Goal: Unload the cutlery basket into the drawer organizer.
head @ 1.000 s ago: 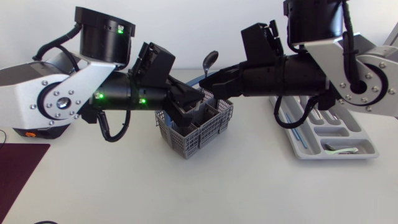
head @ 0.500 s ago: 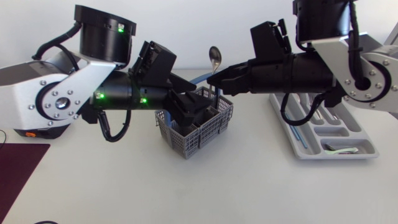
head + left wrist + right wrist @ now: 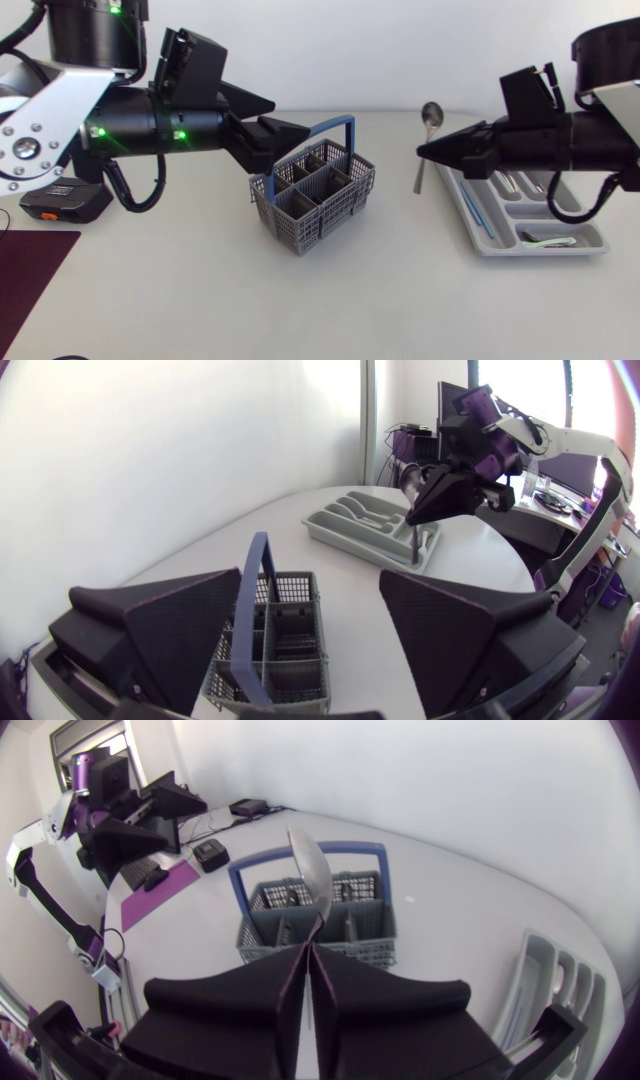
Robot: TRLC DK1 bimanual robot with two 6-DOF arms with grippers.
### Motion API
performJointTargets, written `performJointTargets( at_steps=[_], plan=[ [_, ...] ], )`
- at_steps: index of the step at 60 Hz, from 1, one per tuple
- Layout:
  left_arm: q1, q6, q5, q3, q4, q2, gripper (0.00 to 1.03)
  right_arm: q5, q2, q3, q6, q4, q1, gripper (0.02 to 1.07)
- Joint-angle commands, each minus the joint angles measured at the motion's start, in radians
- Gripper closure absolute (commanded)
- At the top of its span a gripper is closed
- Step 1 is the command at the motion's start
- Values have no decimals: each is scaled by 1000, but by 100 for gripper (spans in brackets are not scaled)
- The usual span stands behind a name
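Clenching 1 spoon [image 3: 426, 135] upright beside the drawer organizer [image 3: 592, 238] in my right pincer [image 3: 424, 152]; left pincer [image 3: 283, 128] gapes released near the basket [image 3: 315, 200].

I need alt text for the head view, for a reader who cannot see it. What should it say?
The right gripper, shut on a spoon, holds it bowl up next to the grey drawer organizer. The left gripper is open beside the blue-handled grey cutlery basket.
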Motion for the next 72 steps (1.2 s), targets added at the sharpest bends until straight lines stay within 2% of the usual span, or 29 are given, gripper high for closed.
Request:
performJointTargets(
  at_steps=[1, 12, 23, 35, 55, 72],
  plan=[
    [19, 32, 0, -38, -9, -32, 5, -30, -10, -36, -176, -67, -97, 98],
    [44, 53, 0, -69, -24, -62, 5, -88, 52, -34, -488, -212, -332, 97],
    [54, 78, 0, -98, -36, -85, 5, -84, 173, 21, -816, -352, -531, 97],
    [48, 98, 0, -120, -47, -92, 5, -41, 320, 118, -1060, -401, -694, 97],
    [24, 98, -8, -121, -56, -92, 5, 113, 569, 310, -1315, -415, -800, 97],
    [5, 98, -28, -132, -61, -91, 5, 266, 690, 395, -1469, -393, -804, 99]
  ],
)
